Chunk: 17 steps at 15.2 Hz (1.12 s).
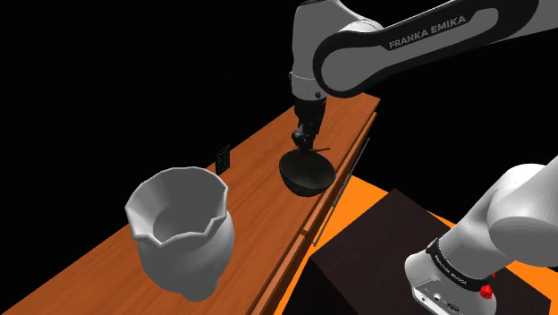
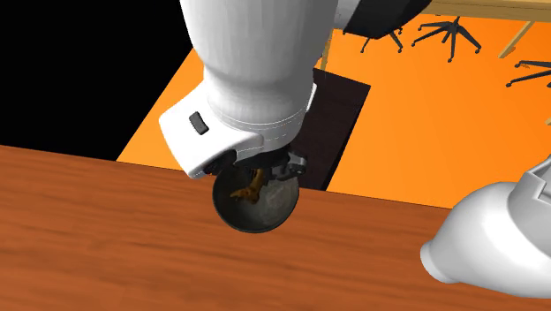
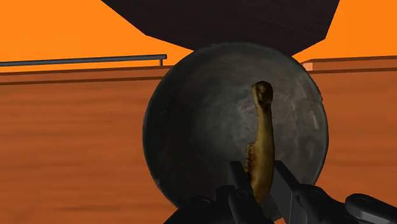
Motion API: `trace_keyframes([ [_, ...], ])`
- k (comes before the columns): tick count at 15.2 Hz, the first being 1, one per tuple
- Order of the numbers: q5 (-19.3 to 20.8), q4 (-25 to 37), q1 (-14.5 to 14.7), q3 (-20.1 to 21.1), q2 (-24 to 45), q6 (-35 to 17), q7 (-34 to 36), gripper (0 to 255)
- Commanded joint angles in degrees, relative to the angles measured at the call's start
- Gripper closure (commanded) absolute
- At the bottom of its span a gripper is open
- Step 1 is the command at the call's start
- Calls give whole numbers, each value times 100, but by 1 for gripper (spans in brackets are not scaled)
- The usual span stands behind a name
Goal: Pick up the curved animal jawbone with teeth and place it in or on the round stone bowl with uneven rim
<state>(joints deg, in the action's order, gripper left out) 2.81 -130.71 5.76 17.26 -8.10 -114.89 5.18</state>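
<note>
Closed on the brown curved jawbone (image 3: 264,124) above the dark round stone bowl (image 3: 197,127), the black end effector (image 3: 259,177) should lower before releasing.

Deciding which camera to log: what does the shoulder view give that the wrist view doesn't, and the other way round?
Shoulder view adds the white vase and the arm. Wrist view adds the toothed jawbone, clasped between the fingers. Both share the gripper, the dark bowl under it, the wooden table and orange floor.
</note>
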Motion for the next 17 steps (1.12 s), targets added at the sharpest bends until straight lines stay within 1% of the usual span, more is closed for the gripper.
trace_keyframes([
  [1,12,-134,-36,-49,-32,-111,-86,255],
  [11,172,-496,-50,-16,393,-872,85,255],
  [17,172,-496,-50,-16,393,-872,85,255],
])
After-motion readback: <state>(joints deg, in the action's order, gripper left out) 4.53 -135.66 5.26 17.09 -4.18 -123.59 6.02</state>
